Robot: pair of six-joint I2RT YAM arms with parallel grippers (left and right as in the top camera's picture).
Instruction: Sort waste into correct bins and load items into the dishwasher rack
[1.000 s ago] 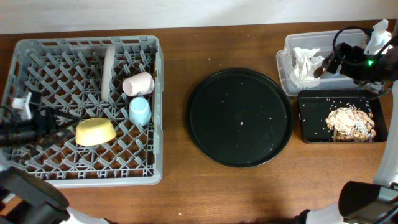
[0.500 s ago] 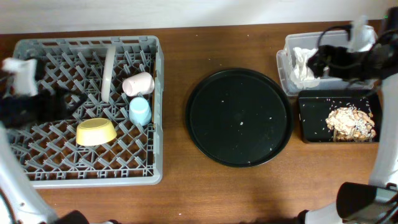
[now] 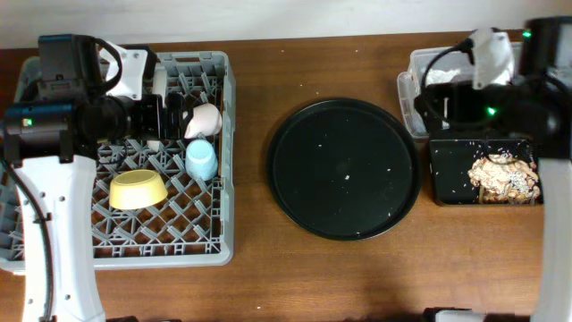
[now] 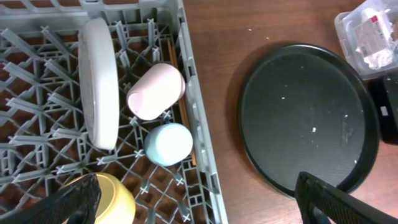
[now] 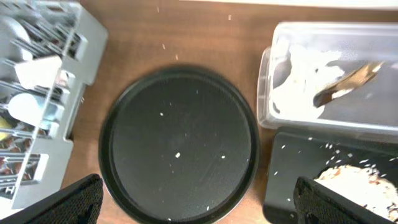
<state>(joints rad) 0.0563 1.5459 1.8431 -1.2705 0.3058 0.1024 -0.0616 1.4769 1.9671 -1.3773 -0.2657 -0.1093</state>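
Left hand [image 4: 205,205] and right hand [image 5: 202,205] released, empty; rack [image 3: 134,255] holds one plate [image 4: 99,93], one bowl [image 3: 137,190], pink cup [image 4: 155,92], blue cup [image 4: 168,143]; brown worktop [image 3: 259,268]

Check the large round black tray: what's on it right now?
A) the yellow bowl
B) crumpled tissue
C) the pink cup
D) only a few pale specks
D: the round black tray carries only scattered pale specks. The pink cup and yellow bowl sit in the rack, and the tissue lies in the clear tub.
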